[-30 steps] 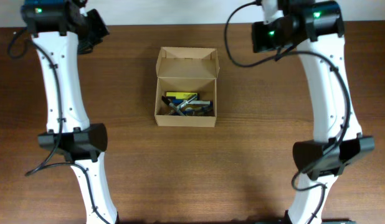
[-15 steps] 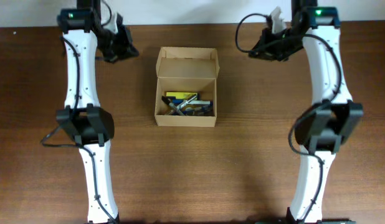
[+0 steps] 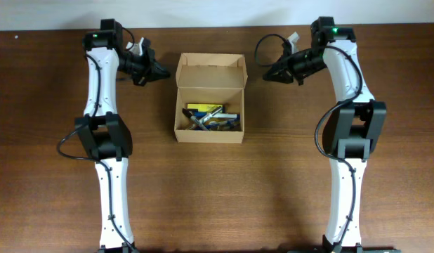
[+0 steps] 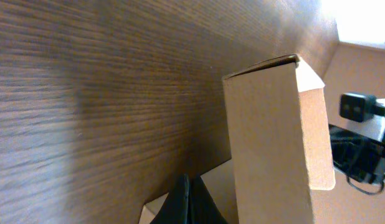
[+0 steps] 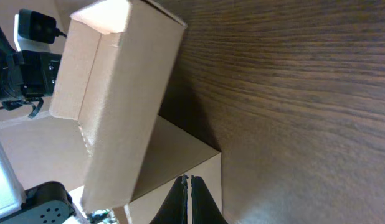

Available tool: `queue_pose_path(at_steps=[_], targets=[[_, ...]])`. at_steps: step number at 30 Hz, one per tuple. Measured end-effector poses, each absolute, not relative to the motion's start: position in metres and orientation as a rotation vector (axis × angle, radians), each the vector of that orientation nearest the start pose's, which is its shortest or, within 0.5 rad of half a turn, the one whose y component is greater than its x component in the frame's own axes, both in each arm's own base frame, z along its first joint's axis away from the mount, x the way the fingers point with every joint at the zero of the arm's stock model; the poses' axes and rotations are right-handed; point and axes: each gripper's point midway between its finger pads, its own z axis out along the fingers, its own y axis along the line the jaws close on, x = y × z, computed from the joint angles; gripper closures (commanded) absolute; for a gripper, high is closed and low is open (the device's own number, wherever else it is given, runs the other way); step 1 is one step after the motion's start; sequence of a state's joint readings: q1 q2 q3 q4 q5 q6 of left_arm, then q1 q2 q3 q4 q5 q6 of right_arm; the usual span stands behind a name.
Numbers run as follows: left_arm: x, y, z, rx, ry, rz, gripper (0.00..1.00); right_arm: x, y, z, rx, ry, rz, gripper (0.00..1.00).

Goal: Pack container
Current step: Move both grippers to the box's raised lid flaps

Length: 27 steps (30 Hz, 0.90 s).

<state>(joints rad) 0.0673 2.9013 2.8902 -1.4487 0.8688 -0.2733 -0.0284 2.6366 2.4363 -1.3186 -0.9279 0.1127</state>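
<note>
The container (image 3: 208, 130), a small tan cardboard box, stands open at the middle of the table with its flap lid (image 3: 210, 72) raised at the back. Several small items (image 3: 211, 118), yellow, blue and dark, lie inside. My left gripper (image 3: 163, 72) is shut and empty, pointing at the lid's left side, a little apart from it. My right gripper (image 3: 267, 76) is shut and empty, pointing at the lid's right side. The left wrist view shows the shut fingertips (image 4: 187, 182) before the lid (image 4: 273, 137). The right wrist view shows the shut fingertips (image 5: 187, 182) before the lid (image 5: 118, 106).
The dark wooden table (image 3: 217, 197) runs to a pale wall along the back edge. The white arms stand either side of the box, their bases at the front edge. Cables loop near the right wrist (image 3: 273, 42).
Both arms have swung inward from the far back corners. The grippers now sit close on either side of the open lid. The box and its contents have not moved.
</note>
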Motion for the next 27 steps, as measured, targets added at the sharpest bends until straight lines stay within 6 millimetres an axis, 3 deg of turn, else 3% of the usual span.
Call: queue_pose_path(at_steps=[8,13,21,27], targets=[[0.546,-0.106,0.019,-0.446,2.848,-1.359,0.98,0.517,0.14,0.055,0.132,2.795,1.462,0.96],[0.547,-0.109,0.013,-0.453,2.848,-1.367,0.98,0.517,0.16,0.047,0.071,2.782,1.492,0.96],[0.558,-0.124,0.021,-0.385,2.779,-1.431,0.98,0.523,0.179,0.042,0.033,2.744,1.532,0.96],[0.577,-0.151,0.047,-0.23,2.598,-1.608,0.98,0.534,0.183,0.041,0.001,2.679,1.556,0.96]])
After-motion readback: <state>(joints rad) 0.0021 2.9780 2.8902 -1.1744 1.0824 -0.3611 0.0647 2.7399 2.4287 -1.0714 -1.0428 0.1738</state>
